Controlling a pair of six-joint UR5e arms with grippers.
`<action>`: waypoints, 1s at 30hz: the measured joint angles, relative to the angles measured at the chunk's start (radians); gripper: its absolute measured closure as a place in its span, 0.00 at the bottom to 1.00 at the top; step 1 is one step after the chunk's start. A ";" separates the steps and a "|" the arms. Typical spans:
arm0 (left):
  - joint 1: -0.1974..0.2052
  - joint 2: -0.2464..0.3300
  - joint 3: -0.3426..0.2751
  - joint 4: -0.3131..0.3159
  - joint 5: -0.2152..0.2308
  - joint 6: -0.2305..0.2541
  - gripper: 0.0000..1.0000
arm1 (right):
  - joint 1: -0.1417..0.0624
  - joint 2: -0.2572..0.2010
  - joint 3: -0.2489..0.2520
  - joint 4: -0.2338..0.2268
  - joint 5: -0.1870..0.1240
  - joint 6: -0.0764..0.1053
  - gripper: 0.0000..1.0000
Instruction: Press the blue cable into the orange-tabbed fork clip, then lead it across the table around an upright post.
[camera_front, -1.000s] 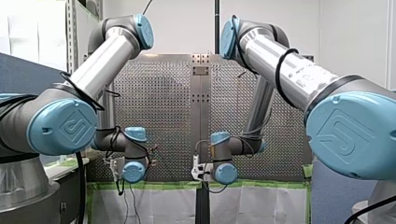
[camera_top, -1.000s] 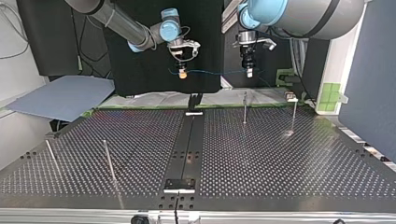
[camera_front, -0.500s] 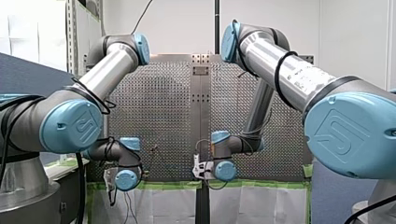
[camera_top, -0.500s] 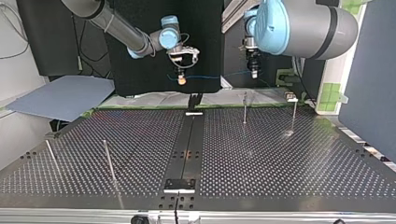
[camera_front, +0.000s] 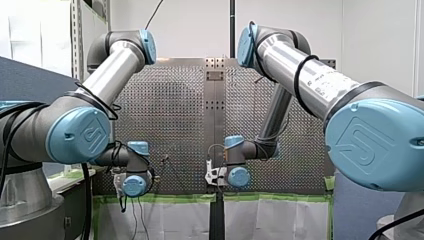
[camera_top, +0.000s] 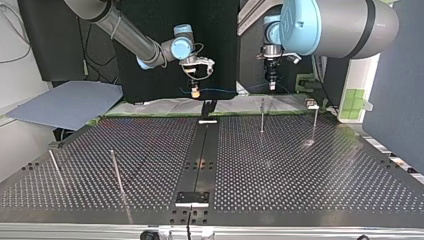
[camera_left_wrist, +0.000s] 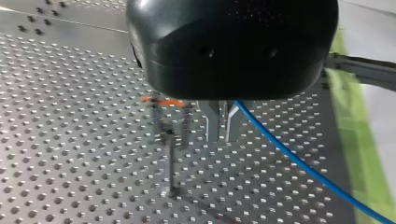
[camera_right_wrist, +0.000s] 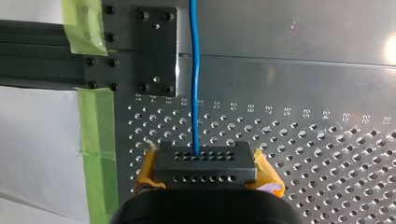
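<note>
Holding the blue cable (camera_top: 225, 91) in the air with both grippers, stretched between them over the far side of the perforated table (camera_top: 300, 170) in the top view. Holding the cable with my right gripper (camera_right_wrist: 205, 164): seen in the right wrist view coming out of a dark block with rows of holes between the yellow pads (camera_right_wrist: 267, 177), then running straight ahead above the table holes, beside a strip of green tape (camera_right_wrist: 95, 126). Closed on the cable with my left gripper (camera_left_wrist: 223, 122): seen in the left wrist view coming out from the narrow metal fingers (camera_left_wrist: 212, 123) and leading away to the side, over the table. Not yet pressed into the fork clip (camera_left_wrist: 170, 122), standing blurred on a thin stem just beside those fingers, apart from the cable, with the orange tab (camera_left_wrist: 159, 99) on top. On the table also an upright post (camera_top: 315, 124), at the far right of the top view, not touched by the cable.
</note>
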 joint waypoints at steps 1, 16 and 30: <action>0.000 0.005 0.006 -0.007 0.001 -0.006 0.89 | -0.001 0.000 -0.007 0.008 0.000 0.000 1.00; 0.007 0.015 0.072 -0.081 0.028 -0.026 0.89 | -0.030 0.000 -0.031 0.051 0.002 0.002 1.00; 0.024 0.015 0.125 -0.120 0.035 -0.042 0.89 | -0.050 0.000 -0.037 0.051 0.002 0.002 1.00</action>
